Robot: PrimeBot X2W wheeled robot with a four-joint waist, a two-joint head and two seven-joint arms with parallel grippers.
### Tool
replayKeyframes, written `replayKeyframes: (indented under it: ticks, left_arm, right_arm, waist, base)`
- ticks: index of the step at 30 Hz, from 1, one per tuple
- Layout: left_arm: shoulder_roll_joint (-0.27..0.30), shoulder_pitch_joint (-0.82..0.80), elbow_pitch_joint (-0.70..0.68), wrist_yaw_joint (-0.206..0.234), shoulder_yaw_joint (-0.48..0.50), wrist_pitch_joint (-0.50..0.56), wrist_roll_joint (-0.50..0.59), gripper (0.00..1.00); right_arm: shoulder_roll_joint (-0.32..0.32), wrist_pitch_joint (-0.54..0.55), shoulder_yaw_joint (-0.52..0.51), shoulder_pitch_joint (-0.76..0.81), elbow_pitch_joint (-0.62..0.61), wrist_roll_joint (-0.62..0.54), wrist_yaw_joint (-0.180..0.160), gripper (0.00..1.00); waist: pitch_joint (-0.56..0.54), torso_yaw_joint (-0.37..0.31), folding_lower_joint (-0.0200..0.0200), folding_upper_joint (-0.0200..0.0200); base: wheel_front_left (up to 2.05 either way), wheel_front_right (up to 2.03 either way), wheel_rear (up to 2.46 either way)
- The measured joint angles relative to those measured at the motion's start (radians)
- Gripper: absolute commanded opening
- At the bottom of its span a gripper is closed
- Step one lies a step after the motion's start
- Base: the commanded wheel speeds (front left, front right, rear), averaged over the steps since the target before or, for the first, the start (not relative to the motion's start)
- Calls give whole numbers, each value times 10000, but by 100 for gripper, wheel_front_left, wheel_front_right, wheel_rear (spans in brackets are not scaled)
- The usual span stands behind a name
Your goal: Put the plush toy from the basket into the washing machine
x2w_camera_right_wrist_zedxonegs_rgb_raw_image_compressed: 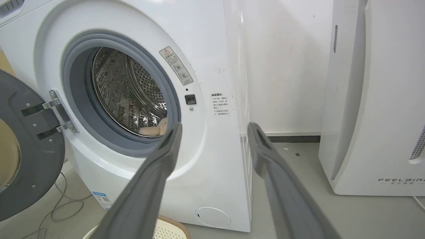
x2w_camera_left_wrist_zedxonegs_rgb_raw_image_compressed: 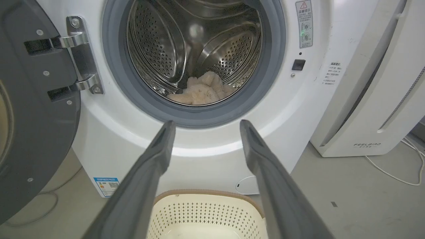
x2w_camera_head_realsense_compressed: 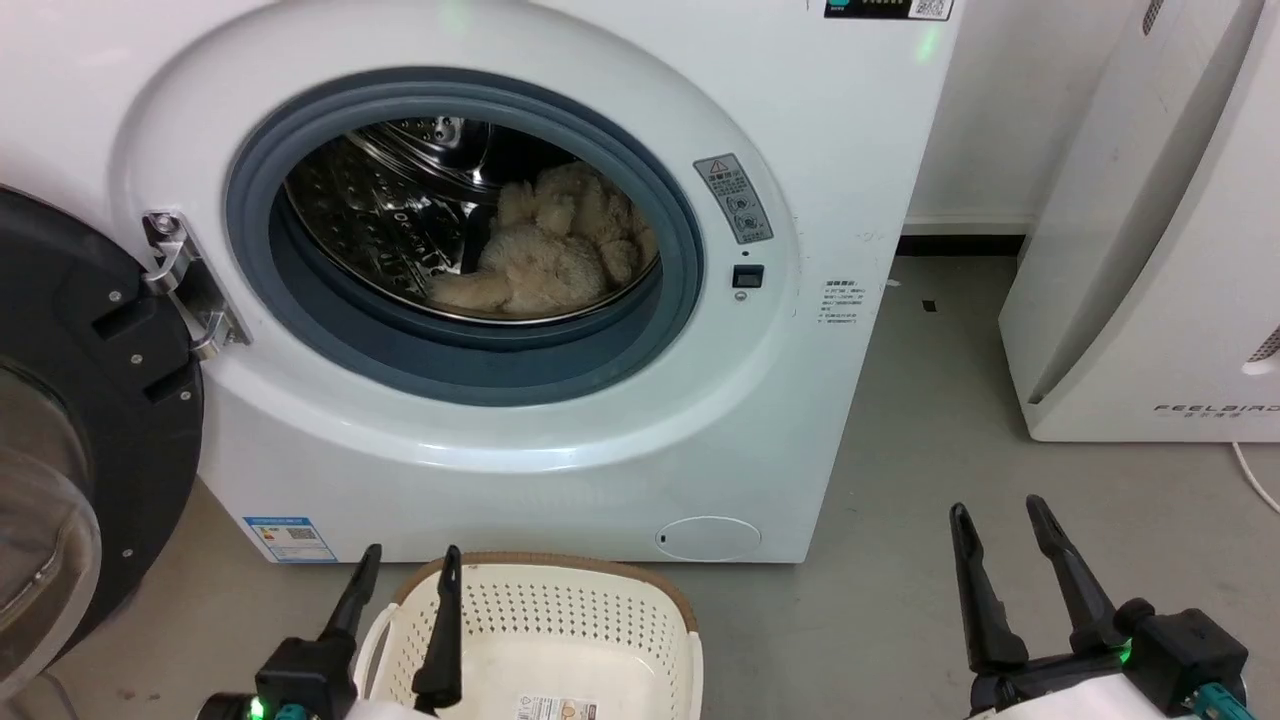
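Cream plush toy (x2w_camera_head_realsense_compressed: 560,250) lies inside the washing machine (x2w_camera_head_realsense_compressed: 600,450), upper centre; your left hand (x2w_camera_head_realsense_compressed: 412,555) and right hand (x2w_camera_head_realsense_compressed: 998,508) gape empty.

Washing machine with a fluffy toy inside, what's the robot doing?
The plush toy lies in the drum of the washing machine, whose door hangs open. The basket in front of it looks empty. The left gripper and right gripper are open, holding nothing.
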Motion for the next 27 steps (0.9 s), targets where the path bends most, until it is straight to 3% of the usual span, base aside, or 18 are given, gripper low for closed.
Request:
replayKeyframes:
  ticks: [5,6,27]
  left_arm:
    - [-117,105,-123,-102,240,0,313,100]
    - [-119,100,-127,-98,236,8,303,0]
    - [-355,98,-151,-280,548,359,663,0]
  right_arm:
    - [0,0,21,35,90,0,0,100]
    - [0,4,23,32,88,0,2,0]
    - [0,353,-44,25,71,-196,2,0]
  waist:
    - [-69,17,0,0]
    - [-70,17,1,0]
    - [-77,1,2,0]
  base:
    - [0,0,0]
    - [0,0,0]
    - [0,0,0]
